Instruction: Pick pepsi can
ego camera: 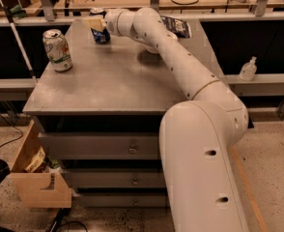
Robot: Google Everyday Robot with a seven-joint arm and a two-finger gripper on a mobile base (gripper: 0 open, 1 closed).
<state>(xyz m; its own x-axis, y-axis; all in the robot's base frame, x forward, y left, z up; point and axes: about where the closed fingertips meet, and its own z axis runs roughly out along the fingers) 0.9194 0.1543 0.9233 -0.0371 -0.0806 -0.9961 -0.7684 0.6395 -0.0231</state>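
Pepsi can (pixel 102 36) stands upright at the far edge of the grey desk (pixel 108 86), upper left-centre of frame. Dark blue lower body shows, w/ a silver top behind.

Hand (pixel 96 25) is right at the can – its pale front end overlaps the can's upper half, so the can sits just below and behind it, touching or nearly so. Can't tell whether the hand is clamped on the can or just set around it.

White arm (pixel 180 66) runs from lower right of frame diagonally up across the desk to the hand.

White-and-green can (pixel 57 50) stands upright near the desk's left edge, left of the pepsi can and apart from it. Blue snack bag (pixel 178 27) lies at the desk's far right corner – behind the arm. Clear pump bottle (pixel 248 69) on a ledge at right. Wooden box (pixel 35 182) on the floor, lower left, beside the desk's drawers (pixel 103 146).
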